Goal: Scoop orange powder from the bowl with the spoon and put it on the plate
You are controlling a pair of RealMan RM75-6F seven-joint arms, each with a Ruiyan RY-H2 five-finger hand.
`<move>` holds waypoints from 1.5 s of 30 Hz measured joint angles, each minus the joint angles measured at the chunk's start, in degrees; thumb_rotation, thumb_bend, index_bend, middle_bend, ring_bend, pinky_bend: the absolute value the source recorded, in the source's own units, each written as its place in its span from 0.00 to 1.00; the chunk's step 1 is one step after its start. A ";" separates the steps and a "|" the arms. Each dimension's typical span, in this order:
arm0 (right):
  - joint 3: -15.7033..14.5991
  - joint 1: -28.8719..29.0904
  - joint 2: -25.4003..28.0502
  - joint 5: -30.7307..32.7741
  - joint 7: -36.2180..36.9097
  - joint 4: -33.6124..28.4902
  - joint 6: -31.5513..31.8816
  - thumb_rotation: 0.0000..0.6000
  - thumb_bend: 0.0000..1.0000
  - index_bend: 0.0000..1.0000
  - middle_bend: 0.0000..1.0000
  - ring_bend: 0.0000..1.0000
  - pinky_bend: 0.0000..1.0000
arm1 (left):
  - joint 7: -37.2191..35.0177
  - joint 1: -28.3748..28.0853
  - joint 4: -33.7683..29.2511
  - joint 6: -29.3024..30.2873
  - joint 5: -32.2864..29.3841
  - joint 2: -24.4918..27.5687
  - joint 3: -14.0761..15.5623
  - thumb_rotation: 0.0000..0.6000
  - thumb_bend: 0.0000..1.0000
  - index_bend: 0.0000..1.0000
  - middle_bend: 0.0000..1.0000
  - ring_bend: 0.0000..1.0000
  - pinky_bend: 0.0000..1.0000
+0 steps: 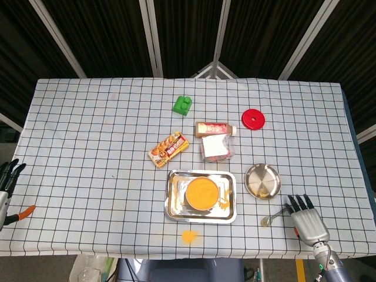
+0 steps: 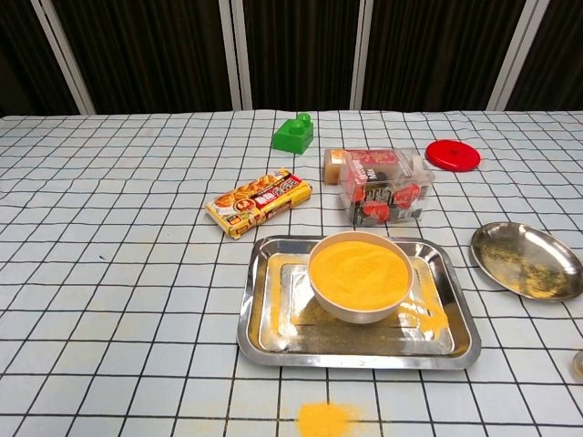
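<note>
A white bowl (image 1: 202,193) (image 2: 358,275) heaped with orange powder stands in a steel tray (image 1: 174,205) (image 2: 264,341). The round steel plate (image 1: 262,180) (image 2: 526,259) lies right of the tray with a dusting of powder. A metal spoon (image 1: 275,216) lies on the cloth just below the plate. My right hand (image 1: 306,218) is open at table level right beside the spoon's handle end, fingers spread, holding nothing. My left hand (image 1: 7,179) is at the far left table edge, open. Neither hand shows in the chest view.
Spilled orange powder (image 1: 188,235) (image 2: 325,418) lies in front of the tray. Behind the tray are a snack pack (image 1: 168,149), a clear box (image 1: 216,147), a bottle (image 1: 214,128), a green block (image 1: 183,104) and a red lid (image 1: 253,119). My left hand's orange thumb is at the left edge.
</note>
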 measured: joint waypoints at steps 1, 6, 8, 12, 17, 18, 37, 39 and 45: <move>-0.01 0.02 -0.09 0.17 -0.25 0.05 -0.11 1.00 0.44 0.18 0.08 0.00 0.00 | -0.02 -0.01 -0.03 -0.06 -0.10 0.01 -0.02 1.00 0.00 0.00 0.00 0.00 0.00; -0.29 0.02 -0.59 0.42 -1.27 0.38 -0.27 1.00 0.44 0.18 0.08 0.00 0.00 | -0.18 0.00 -0.27 -0.15 -0.32 0.16 -0.08 1.00 0.00 0.00 0.00 0.00 0.00; -0.50 -0.03 -0.84 0.45 -1.77 0.70 -0.33 1.00 0.44 0.18 0.08 0.00 0.00 | -0.26 0.03 -0.31 -0.12 -0.31 0.19 -0.06 1.00 0.00 0.00 0.00 0.00 0.00; -0.88 -0.14 -1.31 0.44 -2.56 1.13 -0.35 1.00 0.44 0.18 0.08 0.00 0.00 | -0.33 0.04 -0.32 -0.16 -0.33 0.19 -0.04 1.00 0.00 0.00 0.00 0.00 0.00; -1.28 -0.29 -1.74 0.40 -3.48 1.58 -0.33 1.00 0.44 0.18 0.08 0.00 0.00 | -0.35 0.01 -0.43 -0.26 -0.43 0.24 -0.07 1.00 0.00 0.00 0.00 0.00 0.00; -1.32 -0.31 -1.80 0.43 -3.66 1.66 -0.32 1.00 0.44 0.19 0.08 0.00 0.00 | -0.38 -0.01 -0.43 -0.27 -0.44 0.23 -0.09 1.00 0.00 0.00 0.00 0.00 0.00; -1.78 -1.12 -2.22 0.11 -5.50 1.28 1.27 1.00 0.44 0.26 0.08 0.00 0.00 | -0.67 0.01 -0.52 -0.33 -0.49 0.26 -0.07 1.00 0.00 0.00 0.00 0.00 0.00; -1.79 -1.18 -2.22 0.09 -5.68 1.23 1.41 1.00 0.44 0.28 0.08 0.00 0.00 | -0.66 0.01 -0.51 -0.34 -0.49 0.25 -0.07 1.00 0.00 0.00 0.00 0.00 0.00; -1.67 -1.34 -2.37 -0.32 -6.06 1.43 2.16 1.00 0.45 0.28 0.08 0.00 0.00 | -0.73 0.00 -0.53 -0.40 -0.53 0.26 -0.07 1.00 0.00 0.00 0.00 0.00 0.00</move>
